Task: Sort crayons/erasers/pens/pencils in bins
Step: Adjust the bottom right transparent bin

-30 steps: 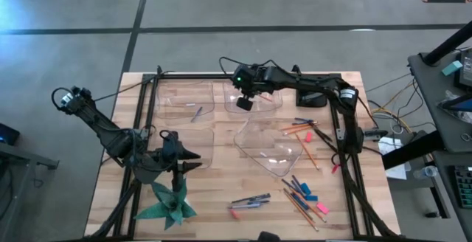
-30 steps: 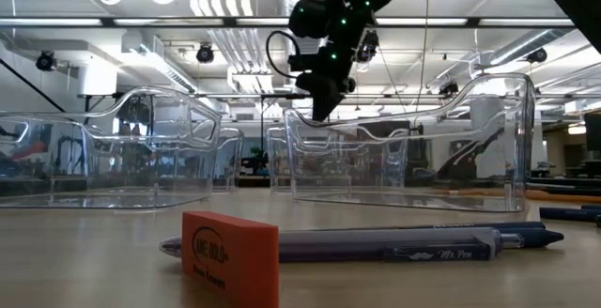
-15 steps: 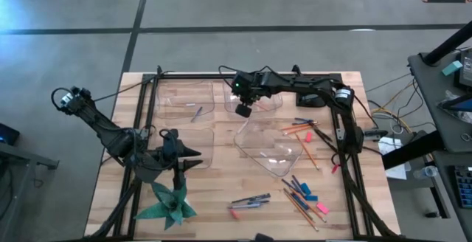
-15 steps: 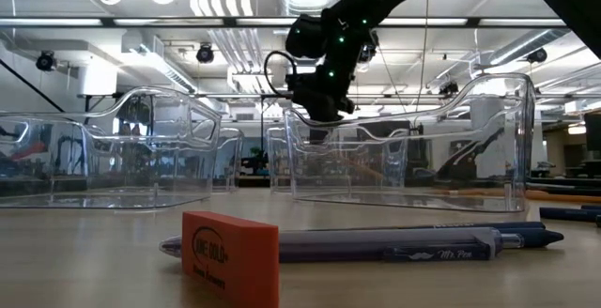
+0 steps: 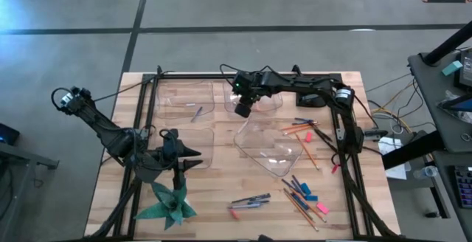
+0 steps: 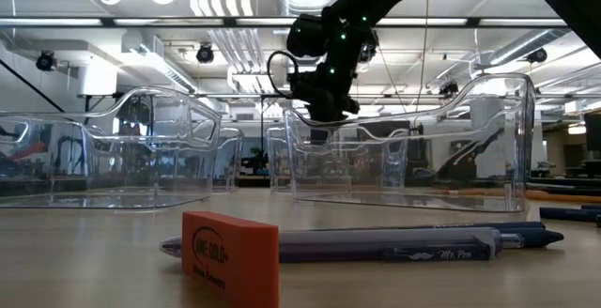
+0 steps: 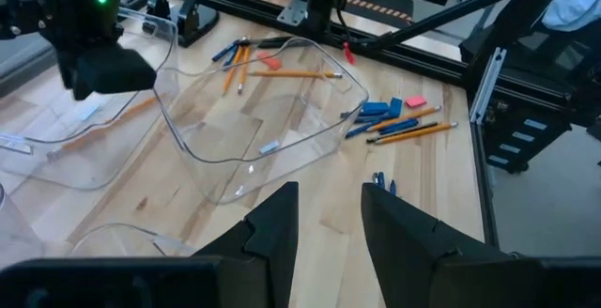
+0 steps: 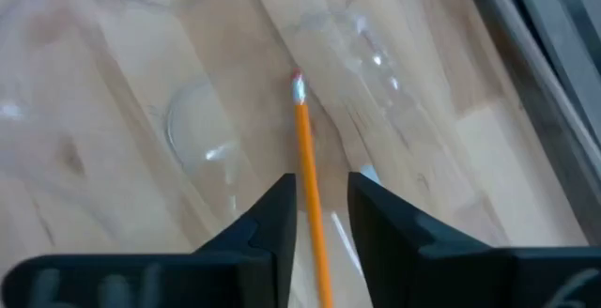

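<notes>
My right gripper (image 5: 241, 110) hangs over the far middle bin (image 5: 267, 99), pointing steeply down, its fingers apart. An orange pencil (image 8: 306, 158) lies in the bin below the fingers. A pen (image 5: 196, 113) lies in the far left bin (image 5: 181, 98). More pencils (image 5: 295, 128), blue crayons (image 5: 299, 188), pink erasers (image 5: 321, 208) and pens (image 5: 251, 200) lie on the table's right and near parts. My left gripper (image 7: 329, 191) waits open and empty at the near left (image 5: 193, 157). My right gripper is empty; the pencil's shaft (image 8: 315, 223) only shows through the gap between its two fingers. The pencil lies on the bin's floor.
A third bin (image 5: 269, 147) sits skewed mid-table, and a fourth (image 5: 199, 142) stands by my left arm. A green paper star (image 5: 168, 205) lies at the near left. An orange eraser (image 6: 230, 256) and a pen (image 6: 376, 244) lie close to the near edge.
My right gripper has sunk a little toward the far middle bin and has rolled slightly about its pointing line.
</notes>
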`<state>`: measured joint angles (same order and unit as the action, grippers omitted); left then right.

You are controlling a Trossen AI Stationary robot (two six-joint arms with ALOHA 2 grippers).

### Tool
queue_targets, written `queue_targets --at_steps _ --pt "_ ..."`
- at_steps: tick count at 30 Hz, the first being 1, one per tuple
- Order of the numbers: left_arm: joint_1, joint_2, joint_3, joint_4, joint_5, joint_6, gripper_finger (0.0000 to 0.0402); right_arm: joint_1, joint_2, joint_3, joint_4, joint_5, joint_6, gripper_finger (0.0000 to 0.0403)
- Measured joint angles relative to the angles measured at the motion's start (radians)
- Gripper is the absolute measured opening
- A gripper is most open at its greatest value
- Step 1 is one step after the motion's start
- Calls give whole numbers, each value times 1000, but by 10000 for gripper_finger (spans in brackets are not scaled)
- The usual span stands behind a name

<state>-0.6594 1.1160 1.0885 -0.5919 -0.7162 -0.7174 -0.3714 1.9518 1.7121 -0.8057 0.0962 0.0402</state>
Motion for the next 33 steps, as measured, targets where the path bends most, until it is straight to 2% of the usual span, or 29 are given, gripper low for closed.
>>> queue_targets --at_steps 5,9,13,22,29,33 --pt "0 0 0 -1 0 0 105 2 -66 59 -157 1 35 107" --pt "0 0 0 -1 0 0 105 23 -143 59 -321 1 182 102" --pt "0 0 0 -1 0 0 105 87 -213 0 -446 24 315 102" --pt "0 0 0 -1 0 0 105 231 -313 -171 -435 33 405 116" --pt "0 0 -1 0 1 -3 105 228 -311 -333 -331 32 431 116" --pt "0 0 -1 0 1 -4 105 222 -311 -395 -281 -7 439 116"
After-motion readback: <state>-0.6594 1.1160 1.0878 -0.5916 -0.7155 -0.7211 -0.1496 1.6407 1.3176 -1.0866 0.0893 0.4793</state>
